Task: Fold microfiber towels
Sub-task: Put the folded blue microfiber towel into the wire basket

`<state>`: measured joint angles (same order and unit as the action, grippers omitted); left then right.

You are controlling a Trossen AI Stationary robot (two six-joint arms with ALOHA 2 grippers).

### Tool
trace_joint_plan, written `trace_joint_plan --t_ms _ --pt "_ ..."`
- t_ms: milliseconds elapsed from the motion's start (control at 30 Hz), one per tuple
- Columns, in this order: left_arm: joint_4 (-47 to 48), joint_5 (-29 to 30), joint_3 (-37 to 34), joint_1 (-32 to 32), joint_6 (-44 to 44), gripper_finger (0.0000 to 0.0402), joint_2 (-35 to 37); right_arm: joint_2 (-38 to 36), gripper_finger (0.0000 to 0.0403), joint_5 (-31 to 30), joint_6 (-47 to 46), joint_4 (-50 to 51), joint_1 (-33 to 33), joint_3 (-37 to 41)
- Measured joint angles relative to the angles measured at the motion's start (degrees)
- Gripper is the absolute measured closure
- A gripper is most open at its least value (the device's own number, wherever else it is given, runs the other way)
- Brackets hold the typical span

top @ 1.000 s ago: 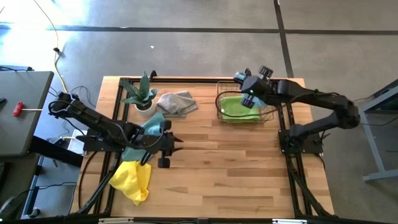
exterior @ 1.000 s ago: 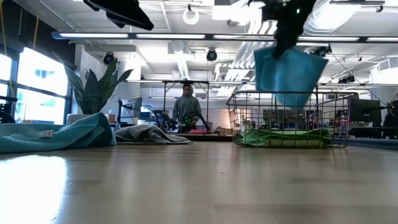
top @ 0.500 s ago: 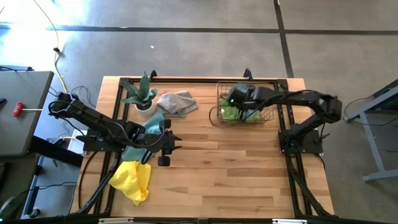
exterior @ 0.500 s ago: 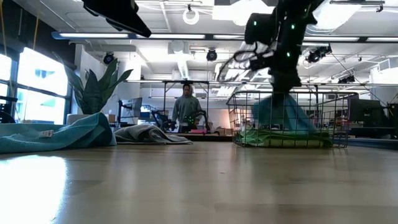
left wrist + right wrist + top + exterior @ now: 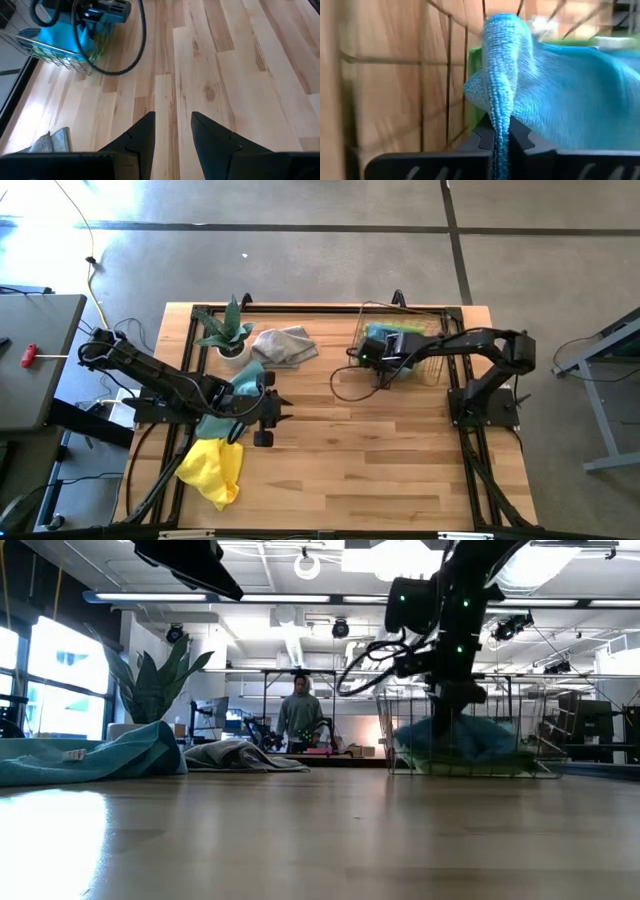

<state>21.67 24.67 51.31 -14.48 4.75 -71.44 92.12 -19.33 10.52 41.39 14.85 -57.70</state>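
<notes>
My right gripper (image 5: 378, 358) reaches down inside the wire basket (image 5: 432, 372) at the table's far right, shut on a light blue towel (image 5: 385, 340). That towel lies on a lime green towel (image 5: 408, 370) in the basket. My left gripper (image 5: 285, 408) hovers open over bare wood left of centre, nothing between its fingers (image 5: 172, 117). Another light blue towel (image 5: 245, 380) lies under the left arm. A yellow towel (image 5: 213, 468) lies near the left front, and a grey towel (image 5: 283, 343) lies at the back. My right gripper pinches a raised fold of the light blue towel (image 5: 499, 115) between its two fingers. The fingers come from above, slanting steeply down into the basket. The rest of the towel (image 5: 570, 85) spreads out over the green towel (image 5: 472, 65), not lifted.
A potted plant (image 5: 228, 330) stands at the back left beside the grey towel. The basket's wire walls (image 5: 540, 730) surround my right gripper. Bare wood lies across the table's middle and front right (image 5: 380, 460). A person (image 5: 300, 720) stands far behind the table.
My right gripper has gone down into the basket and tipped steeper, still shut on the light blue towel. The towel hung clear above the basket and now lies on the green towel inside. The basket has slid a little toward the table's right edge.
</notes>
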Motion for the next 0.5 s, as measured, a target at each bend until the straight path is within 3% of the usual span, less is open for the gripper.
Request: trace_joint_plan --t_ms 400,500 --pt "0.04 0.0 0.0 0.0 -0.04 0.0284 -0.01 -0.94 0.0402 0.8 -0.22 -0.33 0.34 -3.18" --pt "0.1 -0.01 0.0 0.0 -0.47 0.0284 0.0 -0.94 0.0384 1.33 -0.42 -1.16 0.56 -3.18"
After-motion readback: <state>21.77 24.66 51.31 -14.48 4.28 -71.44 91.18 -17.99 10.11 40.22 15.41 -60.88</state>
